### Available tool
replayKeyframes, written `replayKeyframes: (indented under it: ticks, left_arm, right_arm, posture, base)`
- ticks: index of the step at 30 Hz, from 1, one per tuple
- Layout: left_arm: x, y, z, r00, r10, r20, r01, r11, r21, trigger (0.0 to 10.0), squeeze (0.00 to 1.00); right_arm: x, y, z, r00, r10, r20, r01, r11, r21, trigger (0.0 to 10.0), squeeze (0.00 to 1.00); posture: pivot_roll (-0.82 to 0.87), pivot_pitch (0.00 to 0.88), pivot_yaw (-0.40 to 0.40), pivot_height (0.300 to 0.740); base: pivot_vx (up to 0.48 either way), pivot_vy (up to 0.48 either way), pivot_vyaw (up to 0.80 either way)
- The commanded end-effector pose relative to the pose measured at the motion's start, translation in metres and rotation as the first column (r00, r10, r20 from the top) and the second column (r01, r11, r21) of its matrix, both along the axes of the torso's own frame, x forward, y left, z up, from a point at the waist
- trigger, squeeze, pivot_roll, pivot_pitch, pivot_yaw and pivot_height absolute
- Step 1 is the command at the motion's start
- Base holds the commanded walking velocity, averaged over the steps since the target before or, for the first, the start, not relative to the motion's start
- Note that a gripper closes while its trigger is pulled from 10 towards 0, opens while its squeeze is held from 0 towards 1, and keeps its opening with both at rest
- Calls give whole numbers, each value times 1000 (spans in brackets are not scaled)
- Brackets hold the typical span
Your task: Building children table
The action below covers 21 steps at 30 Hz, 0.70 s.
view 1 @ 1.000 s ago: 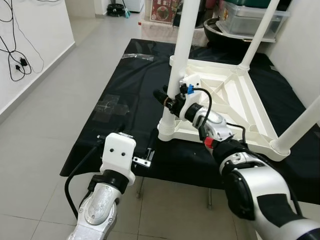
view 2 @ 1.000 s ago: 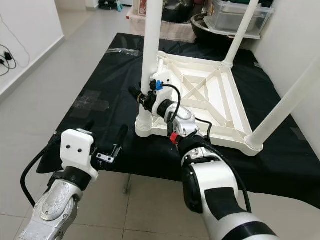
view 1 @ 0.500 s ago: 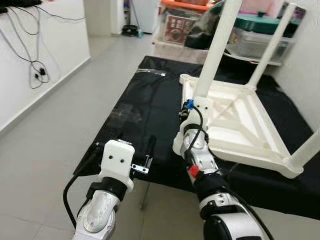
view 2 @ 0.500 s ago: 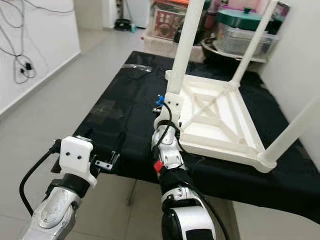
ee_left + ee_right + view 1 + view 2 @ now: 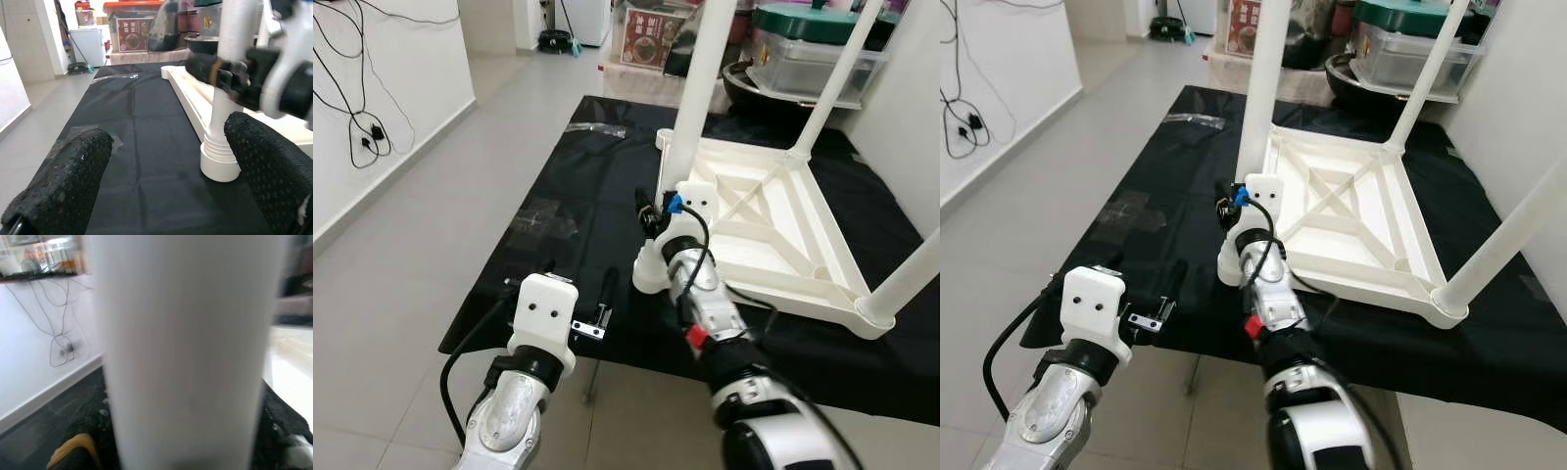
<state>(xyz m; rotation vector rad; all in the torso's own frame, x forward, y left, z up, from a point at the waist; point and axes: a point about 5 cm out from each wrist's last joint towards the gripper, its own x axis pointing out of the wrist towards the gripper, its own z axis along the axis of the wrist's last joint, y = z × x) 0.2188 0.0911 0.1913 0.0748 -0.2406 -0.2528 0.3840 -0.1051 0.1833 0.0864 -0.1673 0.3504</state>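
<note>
A white children's table [image 5: 773, 235] lies upside down on a black cloth [image 5: 558, 255]. Three of its white legs point up. My right gripper [image 5: 651, 213] is shut on the near-left leg [image 5: 700, 88], low down, just above its socket [image 5: 651, 274]. In the right wrist view that leg [image 5: 186, 352] sits close between the black fingers. My left gripper [image 5: 576, 284] hovers open at the cloth's front edge, to the left of that socket and touching nothing. In the left wrist view its fingers [image 5: 63, 181] frame the socket [image 5: 217, 161].
Another leg [image 5: 837, 73] stands at the far corner and a third [image 5: 906, 279] at the near right. Storage boxes [image 5: 813, 54] are stacked behind the table. Tape patches [image 5: 543, 215] mark the cloth. Cables [image 5: 367, 127] hang on the left wall, over grey floor.
The head camera has shifted and tilted. My right gripper stays shut on the same leg, with its forearm now reaching straight ahead instead of from the right. The left gripper has held its place.
</note>
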Motion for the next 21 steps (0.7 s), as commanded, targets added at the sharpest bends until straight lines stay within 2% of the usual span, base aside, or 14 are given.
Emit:
replayKeyframes:
  ticks: [1, 2, 3, 4, 5, 8, 9, 10, 11, 15, 18, 19, 21]
  left_arm:
    - [0, -1, -1, 1000, -4, -4, 4, 1000, 2, 10000, 0]
    - [0, 0, -1, 1000, -4, -4, 4, 1000, 2, 10000, 0]
    - [0, 0, -1, 1000, -4, -4, 4, 1000, 2, 10000, 0]
    - [0, 1, -2, 1000, 0, -7, 0, 1000, 5, 10000, 0]
    - [0, 1, -2, 1000, 0, -7, 0, 1000, 5, 10000, 0]
    - [1, 1, -2, 1000, 1, -8, -1, 1000, 6, 10000, 0]
    - [1, 1, -2, 1000, 1, -8, -1, 1000, 6, 10000, 0]
    - [1, 1, -2, 1000, -1, -8, 1, 1000, 6, 10000, 0]
    - [1, 0, -2, 1000, -2, -5, 2, 1000, 9, 10000, 0]
    - [1, 0, -2, 1000, -3, -2, 3, 1000, 12, 10000, 0]
    - [2, 0, -1, 1000, -2, -1, 2, 1000, 13, 10000, 0]
    - [2, 0, -1, 1000, -1, -1, 1, 1000, 13, 10000, 0]
    - [2, 0, -1, 1000, -1, -1, 1, 1000, 13, 10000, 0]
  right_arm:
    - [0, -2, 1, 986, 167, 5, -167, 986, -6, 10000, 0]
    - [0, -3, 2, 975, 222, 6, -222, 975, -14, 10000, 0]
    - [0, -3, 2, 975, 222, 6, -222, 975, -14, 10000, 0]
    - [0, 0, 6, 914, 404, -24, -405, 914, -21, 10000, 0]
    - [0, 0, 6, 914, 404, -24, -405, 914, -21, 10000, 0]
    - [2, 4, 11, 855, 515, -59, -517, 855, -33, 10000, 0]
    - [2, 4, 11, 855, 515, -59, -517, 855, -33, 10000, 0]
    - [2, 5, 12, 839, 539, -70, -542, 840, -30, 10000, 0]
    - [1, 10, 13, 798, 595, -95, -601, 798, -43, 10000, 0]
    - [-3, 21, 14, 672, 723, -160, -739, 670, -79, 10000, 0]
    - [-2, 26, 16, 657, 735, -168, -753, 651, -95, 10000, 0]
    - [-1, 28, 17, 670, 723, -169, -742, 662, -108, 2078, 0]
    - [-1, 28, 17, 670, 723, -169, -742, 662, -108, 2078, 0]
  posture:
    - [128, 80, -119, 740]
    - [128, 80, -119, 740]
    - [128, 80, -119, 740]
    - [125, 81, -115, 740]
    - [125, 81, -115, 740]
    - [128, 82, -118, 740]
    - [128, 82, -118, 740]
    - [128, 82, -118, 740]
    - [135, 81, -121, 740]
    - [139, 83, -120, 740]
    - [139, 82, -122, 740]
    - [139, 82, -122, 740]
    - [139, 82, -122, 740]
  base:
    - [0, 0, 0]
    - [0, 0, 0]
    - [0, 0, 0]
    - [0, 0, 0]
    - [0, 0, 0]
    - [0, 0, 0]
    - [0, 0, 0]
    - [0, 0, 0]
    - [0, 0, 0]
    - [0, 0, 0]
    - [0, 0, 0]
    - [0, 0, 0]
    - [0, 0, 0]
